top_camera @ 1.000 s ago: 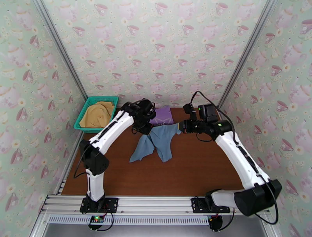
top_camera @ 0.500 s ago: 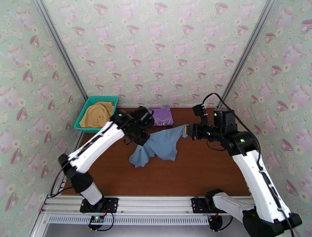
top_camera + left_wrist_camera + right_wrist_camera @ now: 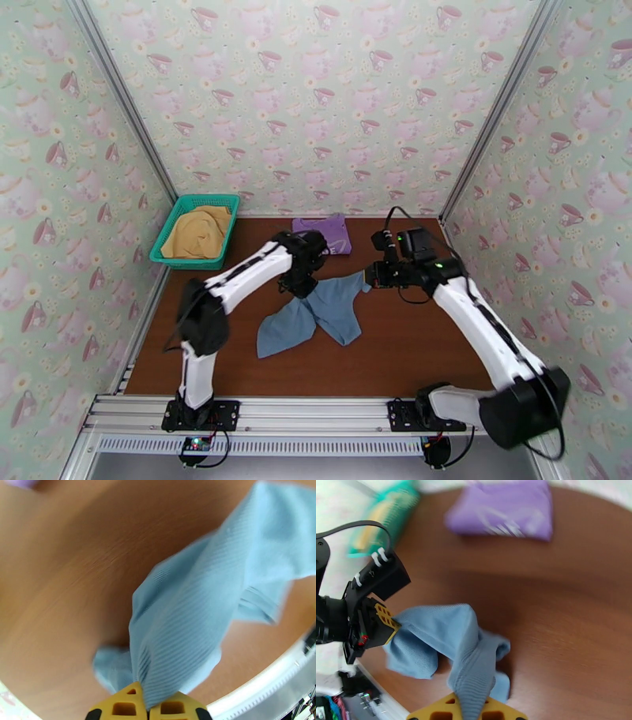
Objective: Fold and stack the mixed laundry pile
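The grey-blue garment [image 3: 320, 312] hangs between both grippers, its lower part lying crumpled on the brown table [image 3: 411, 347]. My left gripper [image 3: 304, 284] is shut on its left upper edge, and the yellow fingertips [image 3: 126, 707] pinch the ribbed cloth [image 3: 189, 614]. On the right upper corner my right gripper [image 3: 368, 276] is shut, with cloth [image 3: 466, 653] trailing from its jaws toward the left gripper [image 3: 389, 624]. The folded lilac-purple shirt [image 3: 324, 231] [image 3: 505, 507] lies flat at the back of the table. The mustard-yellow garment [image 3: 197, 233] sits bunched in the teal basket [image 3: 175, 213].
The teal basket [image 3: 383, 515] stands in the back left corner against the wall. Patterned walls and aluminium posts [image 3: 482, 134] close in the table on three sides. Bare brown tabletop stretches in front of and to the right of the grey-blue garment.
Both grippers first lifted and spread the grey-blue garment, then dropped lower and drew closer together. The garment now sags more onto the table, its lower corner shifted toward the near left.
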